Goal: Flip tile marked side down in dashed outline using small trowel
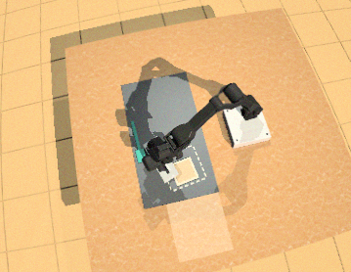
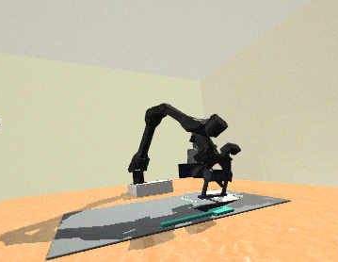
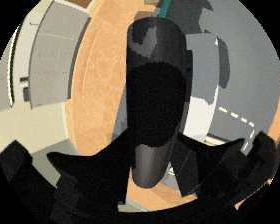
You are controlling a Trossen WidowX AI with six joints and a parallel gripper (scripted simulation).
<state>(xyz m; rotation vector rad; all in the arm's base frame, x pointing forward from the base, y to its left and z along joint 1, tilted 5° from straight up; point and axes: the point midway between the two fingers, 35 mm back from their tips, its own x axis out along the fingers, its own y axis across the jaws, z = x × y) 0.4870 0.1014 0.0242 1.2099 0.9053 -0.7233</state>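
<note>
The tile, beige with a pale rim, lies inside the dashed outline on the grey mat. I see no clear mark on its upper face. My gripper is low over the mat, left of the tile in the top view, and shut on the trowel. The trowel's pale blade reaches the tile's left edge; whether they touch is unclear. Its thick dark handle fills the middle of the wrist view. The arm hides part of the outline.
A thin teal tool lies along the mat's left edge, close to the gripper. The white robot base stands right of the mat. A paler rectangle shows on the table below the mat.
</note>
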